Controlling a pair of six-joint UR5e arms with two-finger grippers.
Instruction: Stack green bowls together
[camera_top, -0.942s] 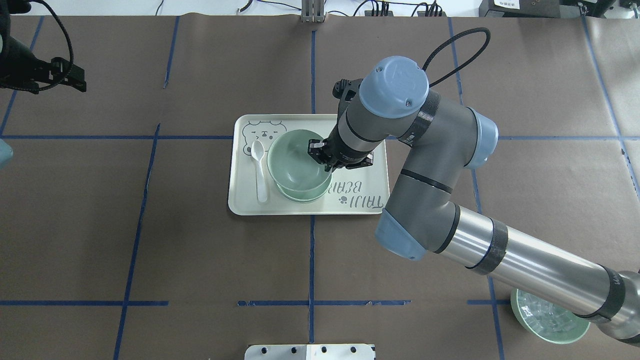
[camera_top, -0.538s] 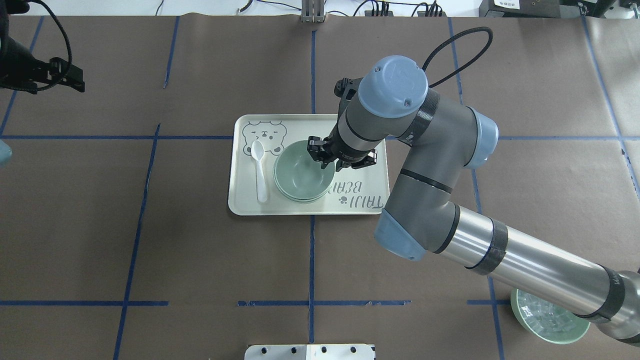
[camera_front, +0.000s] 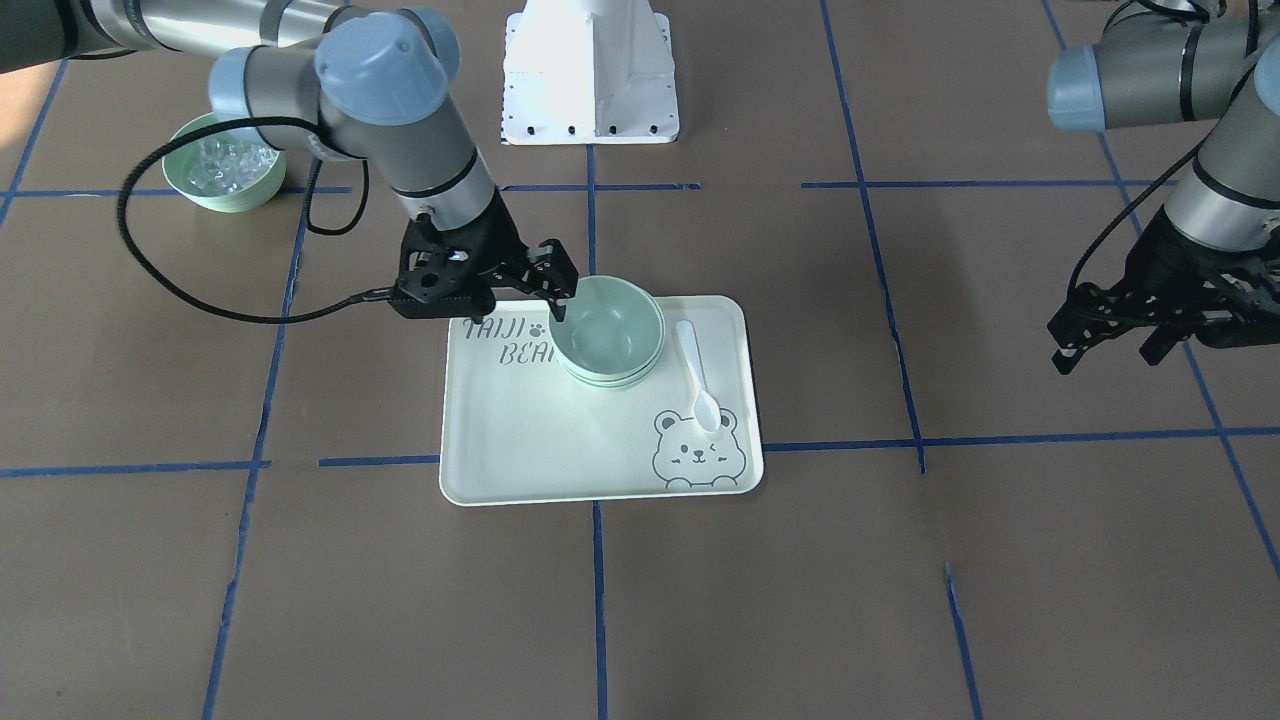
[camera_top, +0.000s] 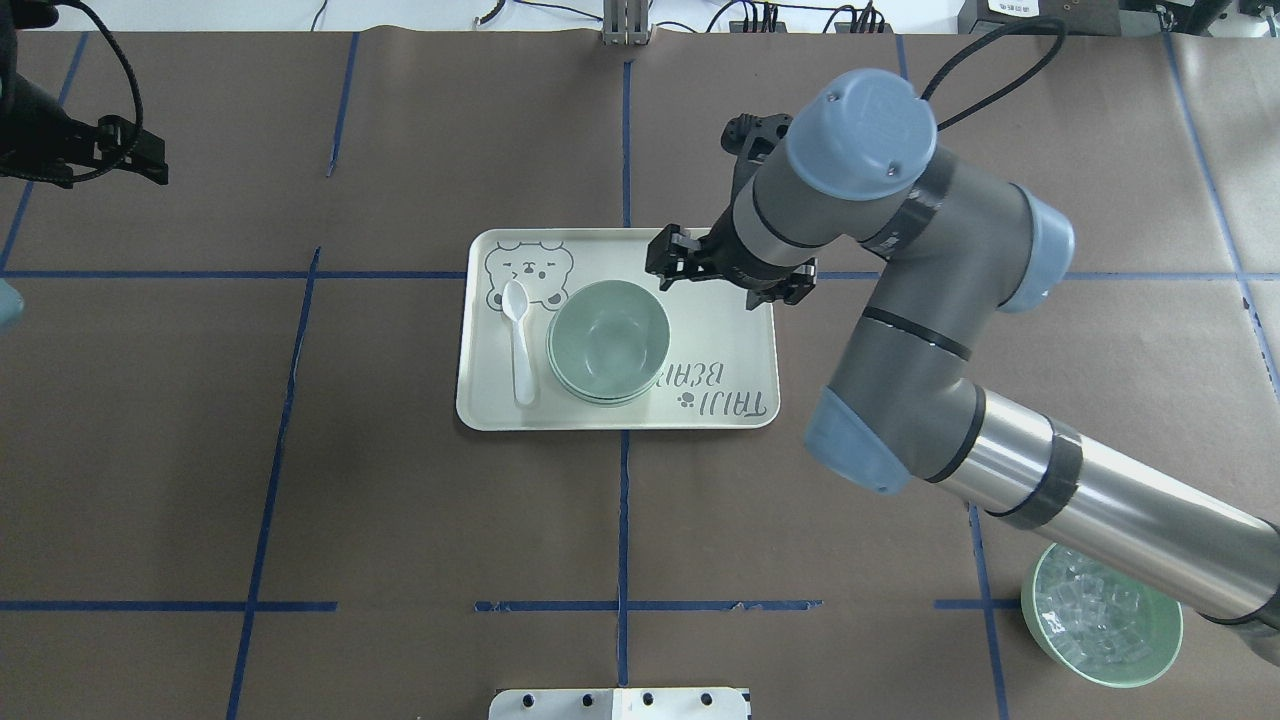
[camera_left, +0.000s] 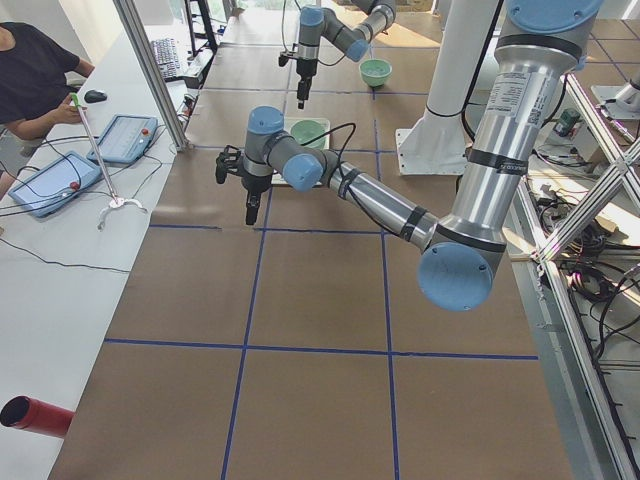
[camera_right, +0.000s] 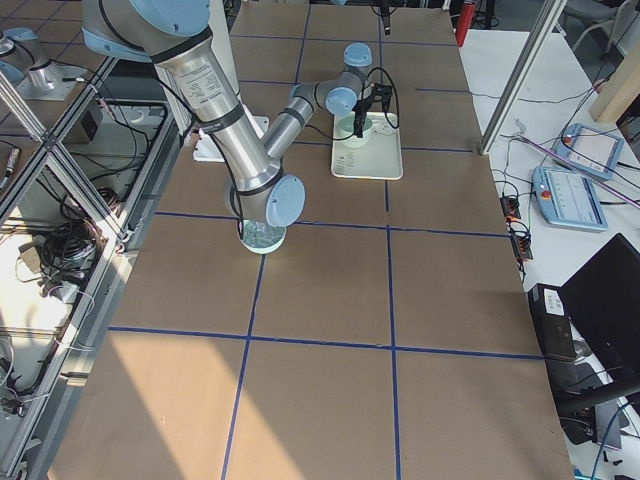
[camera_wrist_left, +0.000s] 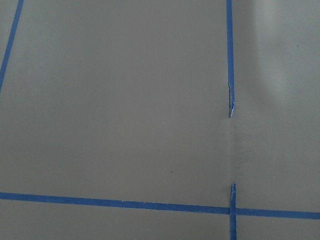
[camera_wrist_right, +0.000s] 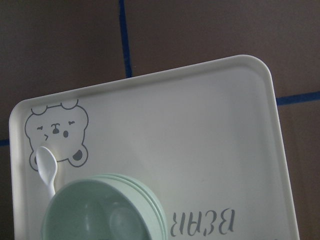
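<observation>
Tray (camera_top: 490, 400), ice bowl (camera_front: 230, 201) on table (camera_top: 400, 500)

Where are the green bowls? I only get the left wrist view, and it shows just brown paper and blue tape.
Observer: The bowls sit nested in one stack on the tray, next to a spoon.
Operator: Is the right gripper holding them?
Observer: No. The right gripper is open and empty, beside the stack.
Operator: And the left gripper?
Observer: The left gripper hangs open well away from the tray, holding nothing.
</observation>
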